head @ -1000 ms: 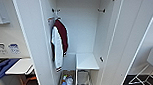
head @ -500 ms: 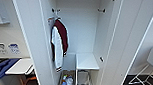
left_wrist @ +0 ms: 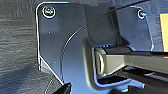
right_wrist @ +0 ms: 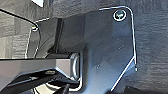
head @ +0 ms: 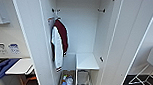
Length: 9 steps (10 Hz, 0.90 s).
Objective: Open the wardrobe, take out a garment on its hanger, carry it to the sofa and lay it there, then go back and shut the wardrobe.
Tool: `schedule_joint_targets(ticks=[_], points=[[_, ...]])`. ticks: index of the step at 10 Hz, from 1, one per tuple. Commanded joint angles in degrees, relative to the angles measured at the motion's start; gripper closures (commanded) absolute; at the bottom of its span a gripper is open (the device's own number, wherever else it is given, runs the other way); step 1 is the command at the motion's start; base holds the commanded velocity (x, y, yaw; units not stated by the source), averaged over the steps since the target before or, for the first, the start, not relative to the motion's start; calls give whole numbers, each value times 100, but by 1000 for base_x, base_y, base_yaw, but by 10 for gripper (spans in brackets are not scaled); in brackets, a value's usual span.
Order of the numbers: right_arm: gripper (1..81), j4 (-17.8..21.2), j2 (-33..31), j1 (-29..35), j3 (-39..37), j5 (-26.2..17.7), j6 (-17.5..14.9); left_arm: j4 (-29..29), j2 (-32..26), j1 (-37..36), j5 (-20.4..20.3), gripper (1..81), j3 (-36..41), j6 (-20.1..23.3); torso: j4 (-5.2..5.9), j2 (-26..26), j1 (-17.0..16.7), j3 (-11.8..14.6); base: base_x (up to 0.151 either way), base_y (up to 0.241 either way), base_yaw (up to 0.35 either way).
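The wardrobe point(head: 80, 28) stands open straight ahead in the head view, its left door point(head: 30, 38) and right door point(head: 124, 47) both swung wide. Its inside is white, with black hooks point(head: 101, 10) high on the side walls. A maroon jacket point(head: 59, 42) with white sleeves hangs at the left on an orange-brown hanger point(head: 51, 19). A white shelf point(head: 86, 61) sits low on the right. In the wrist views my left gripper point(left_wrist: 65, 88) and right gripper point(right_wrist: 65, 88) hang over dark floor, holding nothing that I can see.
Baskets with small items point(head: 67, 81) sit on the wardrobe's bottom. A white table point(head: 20, 66) and something blue point(head: 1, 68) lie at the lower left. A white chair point(head: 151, 63) with thin legs stands at the right on dark floor.
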Motion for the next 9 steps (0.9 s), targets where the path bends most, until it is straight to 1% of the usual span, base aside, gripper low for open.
schedule_joint_targets(ticks=[1, 4, 9], points=[[10, -50, -356, 162, 416, -305, -24, 29, -392, -177, 150, 10, 629, 68, 0, 0, 5, 0, 0, 0, 0], [10, -41, -329, 136, 381, -296, -24, 29, -499, -185, 141, 10, 789, 60, 0, 0, 5, 0, 0, 0, 0], [10, -32, -303, 118, 363, -287, -24, 46, -490, -185, 53, 10, 789, 69, 0, -6, 5, 2, 79, 0, 0]])
